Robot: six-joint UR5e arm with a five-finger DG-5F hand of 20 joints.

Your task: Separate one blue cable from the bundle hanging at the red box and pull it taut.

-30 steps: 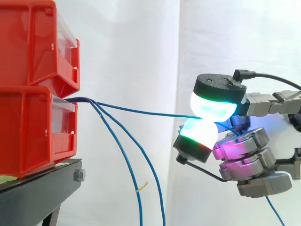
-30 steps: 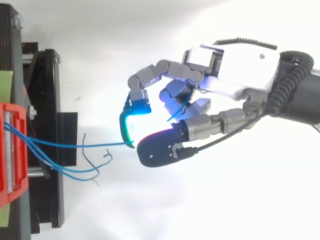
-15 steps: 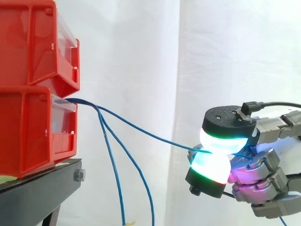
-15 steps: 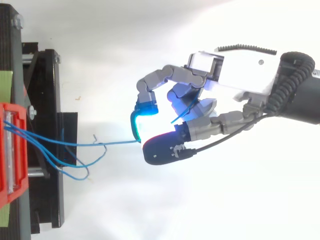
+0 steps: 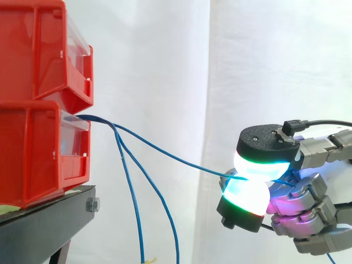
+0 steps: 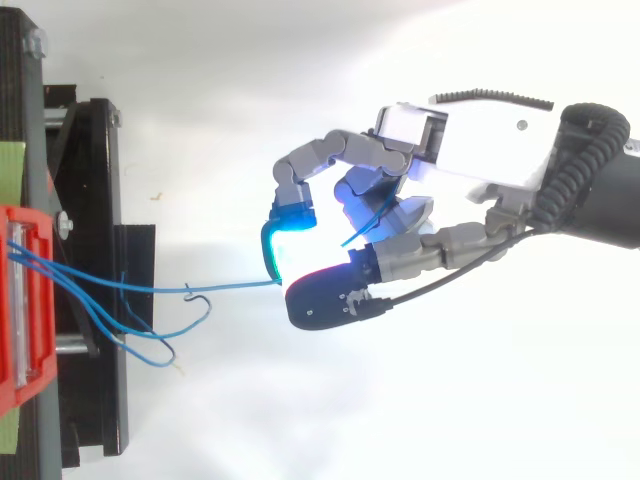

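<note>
A white curtain (image 5: 165, 55) backs the whole scene. At the left of the side view two red bins are stacked, the upper bin (image 5: 38, 49) on the lower bin (image 5: 33, 148), and both stand on a black stand (image 5: 38, 225). From above, the stand lies along the left edge with the red of the bins at its outer side.

The hand (image 6: 470, 150) comes in from the right, well apart from the bins. In the side view it sits lower than the lower bin's lip. Two of its pads (image 5: 263, 165), glowing white with green and cyan rims, are pressed together one above the other. They pinch a blue cable (image 5: 165, 151) between them. The other fingers are curled below and behind, glowing magenta.

A bundle (image 5: 93, 117) of blue cables leaves the top front of the lower bin. The pinched cable runs from there down and to the right to the pads, nearly straight with a slight sag. From above it shows no kink. Past the pinch a short length of it crosses the palm. The two loose cables (image 5: 135, 209) split off just beside the bin and hang down past the bottom of the side view, apart from the hand
</note>
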